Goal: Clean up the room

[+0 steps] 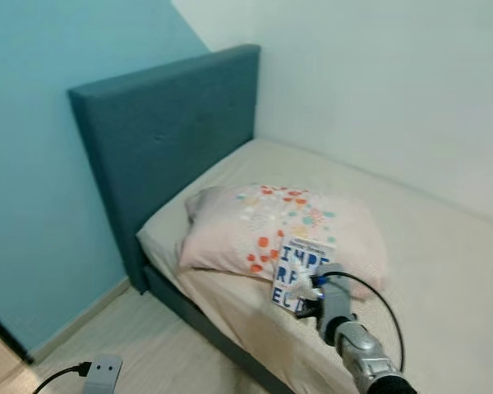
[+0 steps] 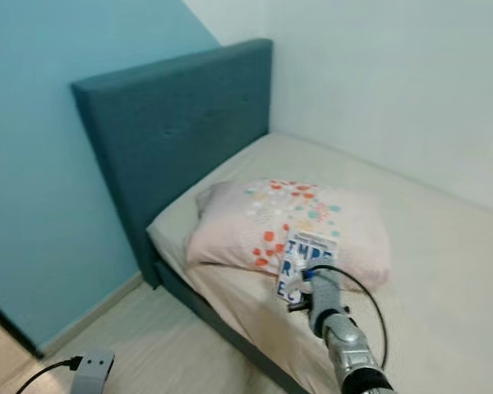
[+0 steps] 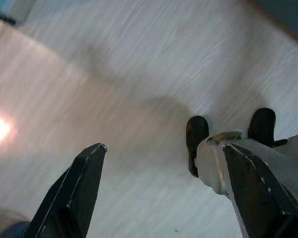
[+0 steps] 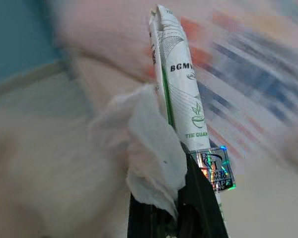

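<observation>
A flat white tea packet [image 4: 181, 84] printed in green, with a crumpled white tissue [image 4: 149, 148], is pinched between the clenched black fingers of the right gripper [image 1: 311, 289], held over the bed's [image 1: 444, 271] near edge. Just behind, a blue-lettered book [image 1: 300, 273] leans against a soft pillow [image 1: 263, 222] with coloured dots near the padded teal headboard [image 1: 164, 131]. The left gripper [image 3: 164, 188] hangs spread above pale wood-grain floor [image 3: 139, 59].

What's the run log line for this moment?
right gripper: shut on tea packet and tissue, over bed | book: against pillow | left gripper: open, idle
</observation>
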Robot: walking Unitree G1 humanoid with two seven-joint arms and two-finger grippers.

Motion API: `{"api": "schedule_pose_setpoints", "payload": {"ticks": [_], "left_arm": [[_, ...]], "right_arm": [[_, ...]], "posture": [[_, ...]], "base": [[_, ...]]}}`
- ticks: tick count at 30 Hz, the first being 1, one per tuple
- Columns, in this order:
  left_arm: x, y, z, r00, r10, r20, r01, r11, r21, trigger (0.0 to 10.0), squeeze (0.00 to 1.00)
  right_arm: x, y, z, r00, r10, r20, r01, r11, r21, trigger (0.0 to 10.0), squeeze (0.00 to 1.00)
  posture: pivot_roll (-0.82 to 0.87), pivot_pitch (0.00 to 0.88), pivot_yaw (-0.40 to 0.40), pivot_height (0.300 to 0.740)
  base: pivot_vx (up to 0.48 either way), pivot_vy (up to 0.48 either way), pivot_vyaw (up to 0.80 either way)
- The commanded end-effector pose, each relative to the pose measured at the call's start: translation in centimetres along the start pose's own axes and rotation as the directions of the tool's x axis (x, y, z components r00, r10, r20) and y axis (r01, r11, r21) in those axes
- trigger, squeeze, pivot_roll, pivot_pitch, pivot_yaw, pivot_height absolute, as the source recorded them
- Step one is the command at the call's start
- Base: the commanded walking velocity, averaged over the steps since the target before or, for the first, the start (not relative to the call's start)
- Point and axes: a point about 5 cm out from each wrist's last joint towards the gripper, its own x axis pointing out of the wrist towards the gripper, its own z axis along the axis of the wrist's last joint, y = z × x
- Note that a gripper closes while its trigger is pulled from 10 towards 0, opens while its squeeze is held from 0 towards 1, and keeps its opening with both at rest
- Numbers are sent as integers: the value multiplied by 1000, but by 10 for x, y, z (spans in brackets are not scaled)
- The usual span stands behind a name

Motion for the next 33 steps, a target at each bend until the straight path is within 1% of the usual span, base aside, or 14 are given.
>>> {"api": "schedule_pose_setpoints", "payload": {"ticks": [1,2,3,5,10,15,17,18,22,24,29,30,31,33], "left_arm": [[0,-6,-5,999,-23,-27,23,1000,9,10000,0],[0,-6,-5,999,-23,-27,23,1000,9,10000,0],[0,-6,-4,999,-25,-39,27,999,40,10000,0],[0,-6,-4,999,-26,-42,28,998,50,10000,0],[1,-7,-3,999,-27,-42,29,998,50,10000,0],[1,-7,-2,999,-20,-36,22,999,34,10000,0],[1,-8,-1,999,-22,-35,23,999,33,10000,0],[1,-8,-1,999,-22,-35,23,999,33,10000,0],[1,-9,0,999,-24,-37,26,999,30,10000,0],[2,-10,0,999,-27,-41,28,999,31,10000,0],[2,-10,0,999,-29,-45,31,999,37,10000,0],[2,-10,0,998,-31,-47,33,999,42,10000,0],[2,-10,0,998,-31,-47,33,999,42,10000,0],[2,-10,0,998,-37,-50,39,998,54,10000,0]], "right_arm": [[4,11,6,998,57,13,-56,996,-76,10000,0],[4,11,6,998,57,13,-56,996,-76,10000,0],[7,21,1,994,99,-35,-103,982,-157,10000,0],[7,24,-2,992,109,-61,-119,977,-179,10000,0],[6,24,-13,987,93,-134,-118,974,-194,10000,0],[1,16,-28,975,44,-218,-85,980,-180,10000,0],[-9,5,-48,954,-2,-300,-46,987,-155,10000,0],[-9,5,-48,954,-2,-300,-46,987,-155,10000,0],[-31,-4,-82,905,-44,-424,-14,991,-134,10000,0],[-45,-4,-103,871,-51,-489,-22,990,-141,10000,0],[-58,-3,-120,841,-84,-534,-7,986,-167,10000,0],[-61,1,-124,842,-51,-537,-15,993,-119,10000,0],[-61,1,-124,842,-51,-537,-15,993,-119,10000,0],[-69,6,-136,812,-20,-583,-25,997,-69,10000,0]], "posture": [[75,0,-70,740],[75,0,-70,740],[77,0,-70,740],[77,0,-69,740],[84,0,-71,740],[90,0,-78,740],[97,0,-86,740],[97,0,-86,740],[99,0,-93,740],[100,0,-97,740],[92,0,-100,740],[83,0,-97,740],[83,0,-97,740],[77,0,-97,740]], "base": [[0,0,800],[0,0,800],[0,-480,800],[0,-480,800],[0,-192,800],[0,0,800],[0,0,800],[0,0,800],[0,0,800],[0,0,800],[0,0,640],[0,0,0],[0,0,0],[0,0,0]]}}
